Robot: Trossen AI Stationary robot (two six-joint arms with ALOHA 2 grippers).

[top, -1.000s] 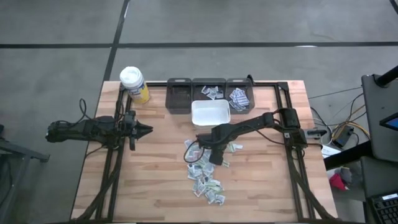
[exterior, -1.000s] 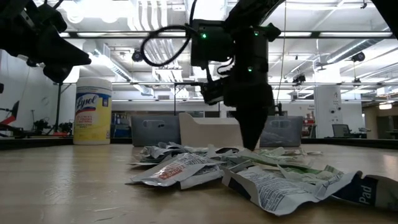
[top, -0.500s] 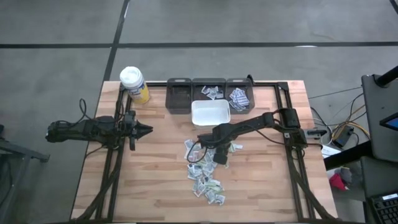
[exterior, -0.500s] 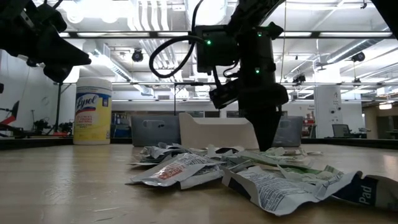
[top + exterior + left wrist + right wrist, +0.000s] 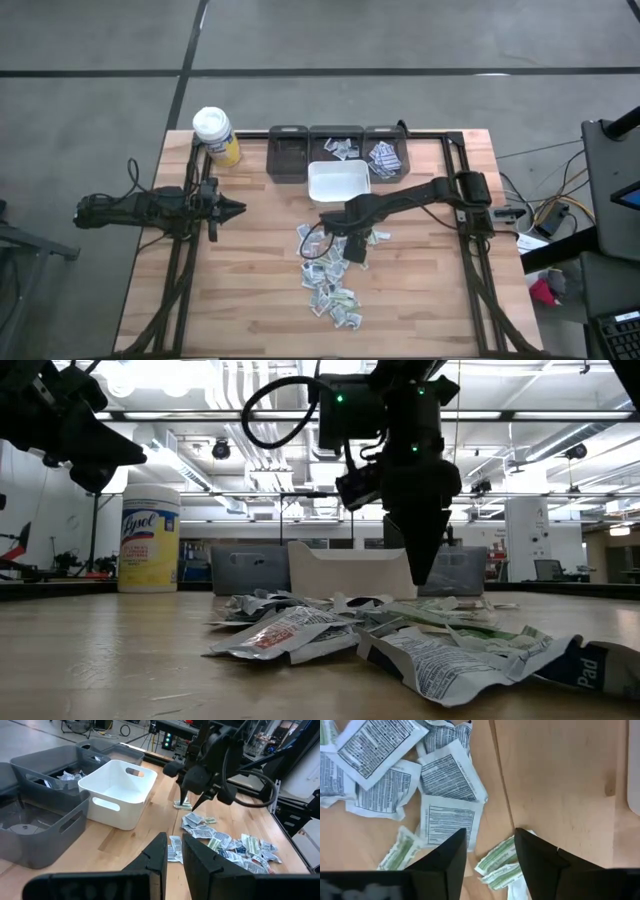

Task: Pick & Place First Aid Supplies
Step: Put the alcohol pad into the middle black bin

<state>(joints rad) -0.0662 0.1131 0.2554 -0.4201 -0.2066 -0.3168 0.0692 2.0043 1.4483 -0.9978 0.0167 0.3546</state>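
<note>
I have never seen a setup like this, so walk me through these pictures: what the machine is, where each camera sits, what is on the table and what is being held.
Two dark robot arms work at a wooden table. One picture looks straight down, one looks level across the tabletop, and two come from cameras on the arms' wrists.

On the table lies a heap of small paper first aid packets. Behind them sit a white bin, three grey bins, two of them holding packets, and a yellow wipes canister.

The right claw hangs open just above the heap, holding nothing; its wrist picture shows bare wood and packets between the fingers. The left claw waits at the table's left side, nearly closed and empty.
</note>
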